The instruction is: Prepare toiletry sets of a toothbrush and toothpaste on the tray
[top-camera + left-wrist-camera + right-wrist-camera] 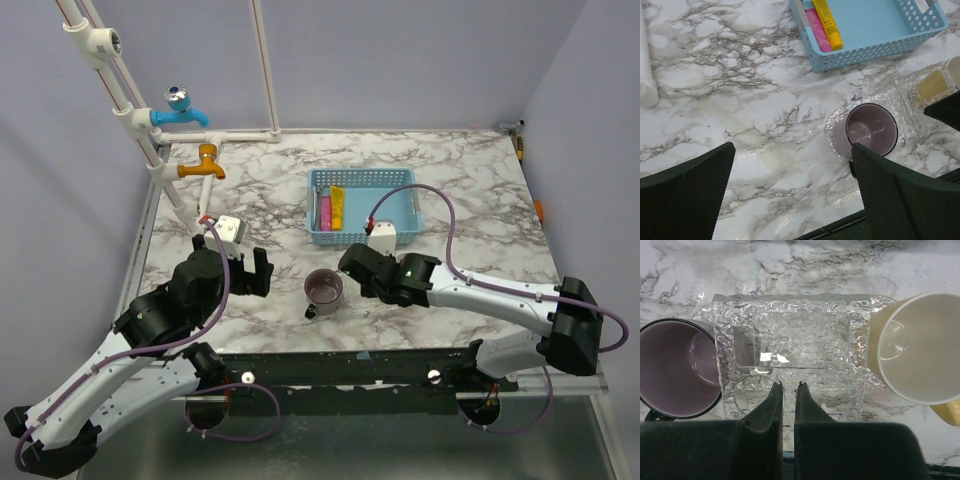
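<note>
The right claw (788,386) is hovering pinched on a clear dish over the tray (805,315), left claw (792,160) gaping apart. It's probably needing to open before reaching the toothpaste (338,207) at 12 o'clock.

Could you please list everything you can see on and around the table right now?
table: one, white-and-grey marble, under everything.
basket: one, light blue, far middle of the table.
yellow tube: one, yellow, lying in the basket's left part.
pink tube: one, magenta-pink, lying beside the yellow tube in the basket.
tray: one, clear and textured, nearer than the basket.
cup: one, mauve, empty, upright on one end of the tray.
mug: one, cream, empty, upright on the tray's other end.
blue tap: one, far left.
orange tap: one, below the blue tap.
pipes: white, far left.
left gripper: open, empty, over bare table.
right gripper: shut on the edge of a clear textured dish, over the tray's near edge.
</note>
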Controlling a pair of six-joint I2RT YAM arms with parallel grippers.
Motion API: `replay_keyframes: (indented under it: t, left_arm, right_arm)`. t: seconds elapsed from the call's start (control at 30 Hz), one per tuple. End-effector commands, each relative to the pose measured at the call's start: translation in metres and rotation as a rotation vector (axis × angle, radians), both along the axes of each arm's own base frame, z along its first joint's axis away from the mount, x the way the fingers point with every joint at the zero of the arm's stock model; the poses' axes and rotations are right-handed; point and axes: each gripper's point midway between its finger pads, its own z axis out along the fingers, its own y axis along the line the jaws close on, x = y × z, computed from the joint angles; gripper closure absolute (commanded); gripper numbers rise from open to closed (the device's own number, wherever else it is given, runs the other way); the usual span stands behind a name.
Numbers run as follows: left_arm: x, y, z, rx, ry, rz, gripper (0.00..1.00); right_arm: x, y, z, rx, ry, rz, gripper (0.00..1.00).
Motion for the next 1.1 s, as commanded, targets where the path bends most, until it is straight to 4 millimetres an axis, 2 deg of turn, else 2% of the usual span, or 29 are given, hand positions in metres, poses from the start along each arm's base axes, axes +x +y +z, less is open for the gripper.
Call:
replay_keyframes:
  t: [0.0, 0.73, 1.07]
  left_arm:
    - [0.001, 0.005, -0.007, 0.019, 0.012, 0.025, 0.01]
    - [0.002, 0.004, -0.008, 0.023, 0.016, 0.027, 0.01]
    - [0.002, 0.004, -0.008, 0.027, 0.017, 0.028, 0.01]
  right_arm:
    - [-0.003, 0.01, -0.007, 0.053, 0.011, -0.005, 0.99]
    - [-0.004, 0.01, -0.035, -0.002, 0.041, 0.01, 0.99]
    - [-0.006, 0.007, -0.038, -0.007, 0.048, 0.016, 0.99]
